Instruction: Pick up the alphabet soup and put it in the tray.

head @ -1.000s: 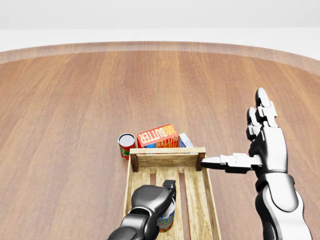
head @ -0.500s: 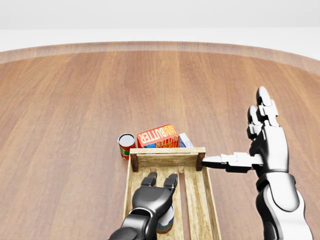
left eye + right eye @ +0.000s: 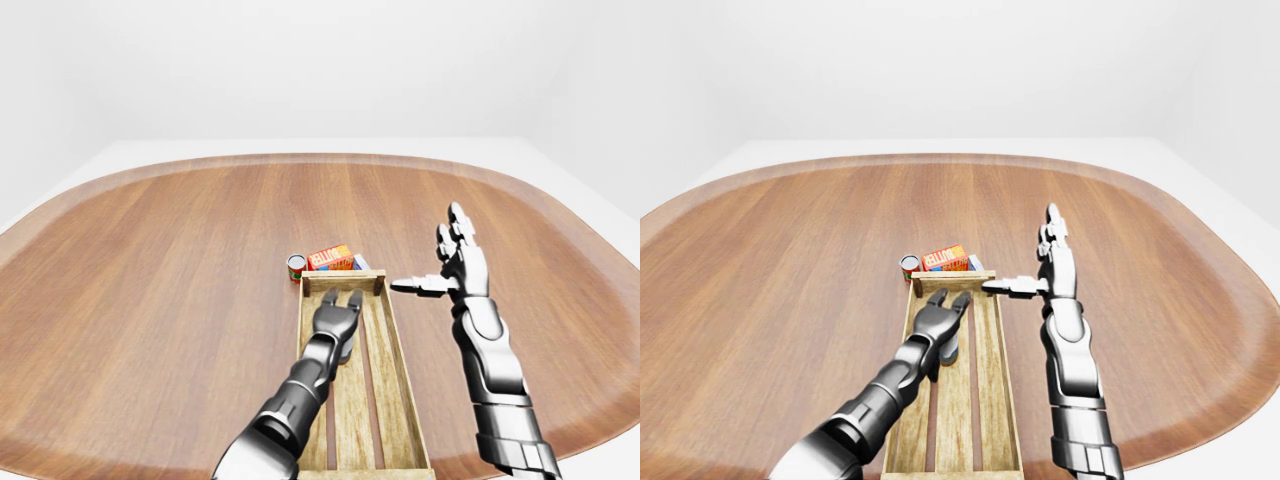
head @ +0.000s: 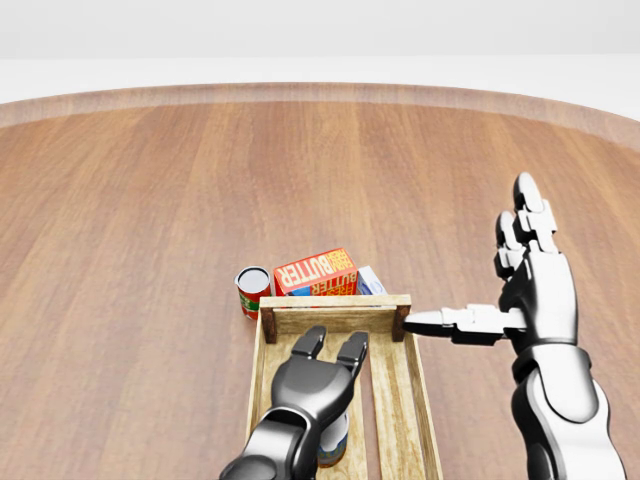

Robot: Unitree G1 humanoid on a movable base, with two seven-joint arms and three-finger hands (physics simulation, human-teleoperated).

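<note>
Now alphabet soup (image 4: 333, 440) stood inside the wooden tray (image 4: 412, 400), left hand (image 4: 318, 378) above it with fingers spread, gripping nothing, right hand (image 4: 520, 290) splayed beside the tray, empty.

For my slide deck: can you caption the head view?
Left hand open above the alphabet soup can standing in the wooden tray; right hand open beside it.

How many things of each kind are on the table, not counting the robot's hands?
Cans: 2, the red can beside the tray and the can inside it under the left hand
Boxes: 2, the butter box and a blue-white box
Trays: 1, the wooden tray
Total: 5
</note>
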